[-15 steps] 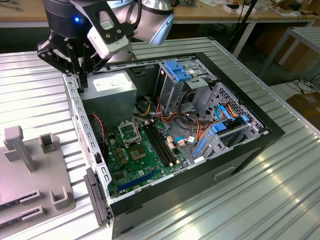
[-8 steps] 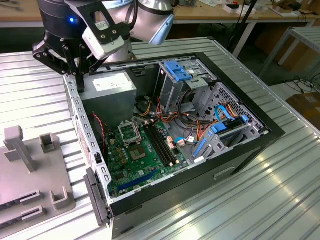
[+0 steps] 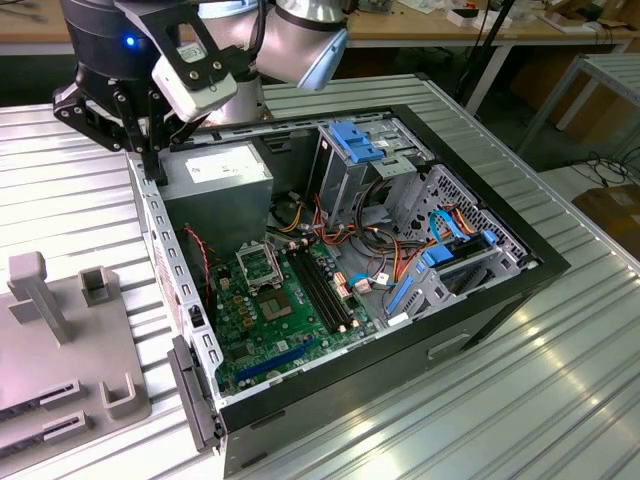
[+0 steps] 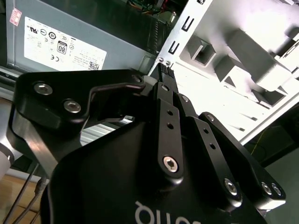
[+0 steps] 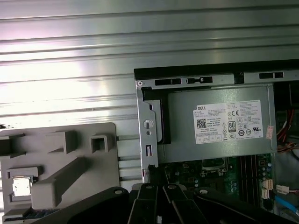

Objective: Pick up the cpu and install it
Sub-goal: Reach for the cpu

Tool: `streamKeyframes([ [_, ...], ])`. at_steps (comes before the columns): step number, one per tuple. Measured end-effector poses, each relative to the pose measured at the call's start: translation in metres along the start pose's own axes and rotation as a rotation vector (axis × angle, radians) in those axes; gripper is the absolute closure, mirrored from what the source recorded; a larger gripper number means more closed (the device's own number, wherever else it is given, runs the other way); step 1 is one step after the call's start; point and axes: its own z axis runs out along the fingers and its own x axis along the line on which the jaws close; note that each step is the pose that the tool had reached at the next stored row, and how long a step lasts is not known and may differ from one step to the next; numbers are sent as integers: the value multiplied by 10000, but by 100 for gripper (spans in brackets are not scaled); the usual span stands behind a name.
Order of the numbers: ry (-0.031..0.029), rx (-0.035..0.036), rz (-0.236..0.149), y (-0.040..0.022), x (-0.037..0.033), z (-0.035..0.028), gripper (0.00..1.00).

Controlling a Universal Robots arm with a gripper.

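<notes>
We note the gripper (image 3: 153, 170) at the exterior view's upper left, over the corner of the open computer case (image 3: 470, 320), just beside the power supply (image 3: 215, 172). In the second wrist view its fingers (image 4: 164, 95) meet at the tips, pinched together and holding nothing. In the first wrist view we find the cpu (image 5: 22, 185) lying flat in a pocket of the grey fixture (image 5: 60, 135), outside the case.

We see a ribbed metal table (image 3: 560, 400) carrying two things. An open computer case (image 3: 480, 320) has its corner directly beneath the gripper (image 3: 155, 165). A grey moulded fixture (image 3: 50, 380) lies near the gripper just beside the case, not touching it.
</notes>
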Motion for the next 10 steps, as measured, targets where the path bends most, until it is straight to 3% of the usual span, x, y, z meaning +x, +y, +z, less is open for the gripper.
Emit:
streamKeyframes([
  [10, 0, 0, -1, -8, 93, 8, 89],
])
